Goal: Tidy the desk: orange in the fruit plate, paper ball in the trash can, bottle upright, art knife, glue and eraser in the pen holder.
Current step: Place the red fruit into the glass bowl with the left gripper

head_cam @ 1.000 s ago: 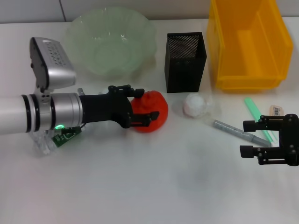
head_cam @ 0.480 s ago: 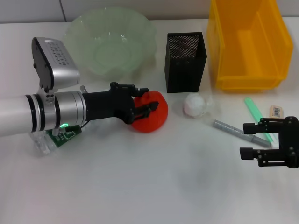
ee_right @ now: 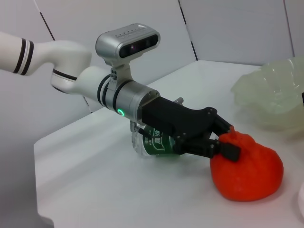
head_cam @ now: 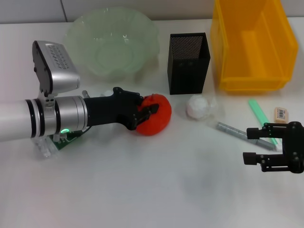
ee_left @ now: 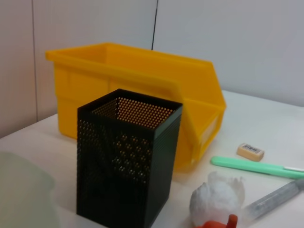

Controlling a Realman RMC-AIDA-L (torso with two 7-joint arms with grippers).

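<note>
Fingers of left gripper (head_cam: 145, 114) now squeeze orange (head_cam: 154, 114), open before; lift to fruit plate (head_cam: 142, 57) next. Right gripper (head_cam: 275, 147) open, idle.

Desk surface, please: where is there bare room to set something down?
The widest bare patch is the near strip between the left end effector, closed on the red-orange round fruit, and the right end effector. It is crowded around the crumpled white paper ball, grey pen-like tool and black mesh holder.

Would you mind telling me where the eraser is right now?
In the head view, the eraser lies on the table's right side, in front of the trash can, beside the green art knife and just beyond the right gripper.
</note>
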